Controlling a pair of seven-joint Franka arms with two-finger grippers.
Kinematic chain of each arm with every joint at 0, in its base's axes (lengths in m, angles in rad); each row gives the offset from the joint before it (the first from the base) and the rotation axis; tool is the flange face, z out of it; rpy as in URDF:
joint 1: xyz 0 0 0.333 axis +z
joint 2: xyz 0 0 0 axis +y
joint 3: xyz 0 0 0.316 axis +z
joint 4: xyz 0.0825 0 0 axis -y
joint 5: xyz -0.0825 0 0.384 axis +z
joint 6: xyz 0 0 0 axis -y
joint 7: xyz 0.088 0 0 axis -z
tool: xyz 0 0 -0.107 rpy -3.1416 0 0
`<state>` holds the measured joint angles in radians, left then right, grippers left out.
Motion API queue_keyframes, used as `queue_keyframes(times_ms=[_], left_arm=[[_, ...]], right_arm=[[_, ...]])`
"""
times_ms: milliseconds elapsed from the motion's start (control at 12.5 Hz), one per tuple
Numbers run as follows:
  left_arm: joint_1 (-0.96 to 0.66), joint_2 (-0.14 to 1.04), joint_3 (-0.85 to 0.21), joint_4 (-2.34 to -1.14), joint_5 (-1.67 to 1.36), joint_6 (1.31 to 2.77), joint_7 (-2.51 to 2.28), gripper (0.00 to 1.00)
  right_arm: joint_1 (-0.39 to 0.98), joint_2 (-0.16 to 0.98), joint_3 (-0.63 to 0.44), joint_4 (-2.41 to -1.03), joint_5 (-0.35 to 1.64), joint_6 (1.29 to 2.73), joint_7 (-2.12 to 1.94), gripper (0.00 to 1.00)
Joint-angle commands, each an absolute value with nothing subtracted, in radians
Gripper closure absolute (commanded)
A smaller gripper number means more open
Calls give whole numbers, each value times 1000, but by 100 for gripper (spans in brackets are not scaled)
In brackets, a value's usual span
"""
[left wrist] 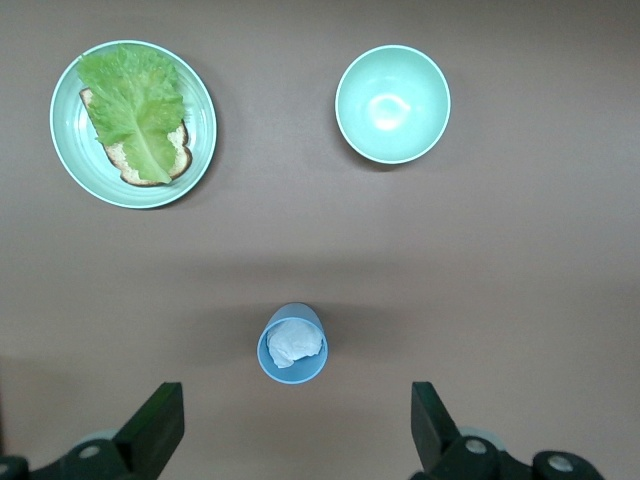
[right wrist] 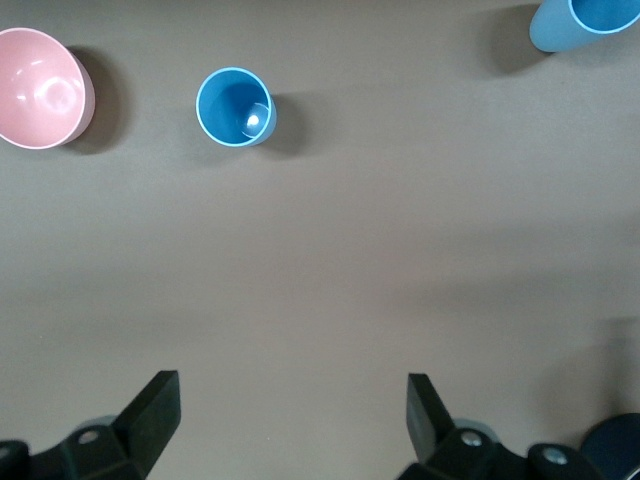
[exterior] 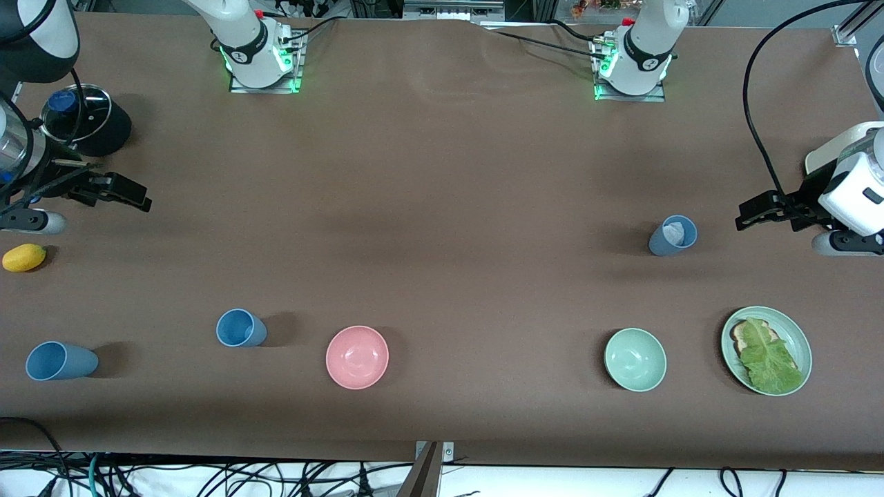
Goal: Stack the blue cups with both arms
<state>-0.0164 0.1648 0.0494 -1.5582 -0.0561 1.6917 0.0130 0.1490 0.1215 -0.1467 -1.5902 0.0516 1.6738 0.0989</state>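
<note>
Three blue cups stand on the brown table. A grey-blue cup (exterior: 673, 235) with a crumpled white wad inside is toward the left arm's end; it also shows in the left wrist view (left wrist: 292, 343). A brighter blue cup (exterior: 240, 328) stands beside the pink bowl and shows empty in the right wrist view (right wrist: 235, 107). A third blue cup (exterior: 61, 361) is at the right arm's end, at the edge of the right wrist view (right wrist: 580, 22). My left gripper (exterior: 760, 210) (left wrist: 295, 430) is open and empty, up beside the grey-blue cup. My right gripper (exterior: 121, 192) (right wrist: 293, 420) is open and empty over bare table.
A pink bowl (exterior: 357, 357) and a green bowl (exterior: 635, 359) sit near the front camera. A green plate (exterior: 798, 338) holds bread and lettuce. A yellow fruit (exterior: 24, 257) and a black pot with a glass lid (exterior: 83, 117) are at the right arm's end.
</note>
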Motion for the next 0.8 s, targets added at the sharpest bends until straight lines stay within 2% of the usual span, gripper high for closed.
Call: queue_keyframes(times_ms=[0, 722], left_arm=[[-6, 169, 43, -1542, -89, 1690, 32, 0], [-5, 175, 43, -1542, -92, 1687, 32, 0]], right_arm=[[149, 127, -144, -1569, 41, 1667, 94, 0], [149, 127, -144, -1569, 41, 1667, 92, 0]])
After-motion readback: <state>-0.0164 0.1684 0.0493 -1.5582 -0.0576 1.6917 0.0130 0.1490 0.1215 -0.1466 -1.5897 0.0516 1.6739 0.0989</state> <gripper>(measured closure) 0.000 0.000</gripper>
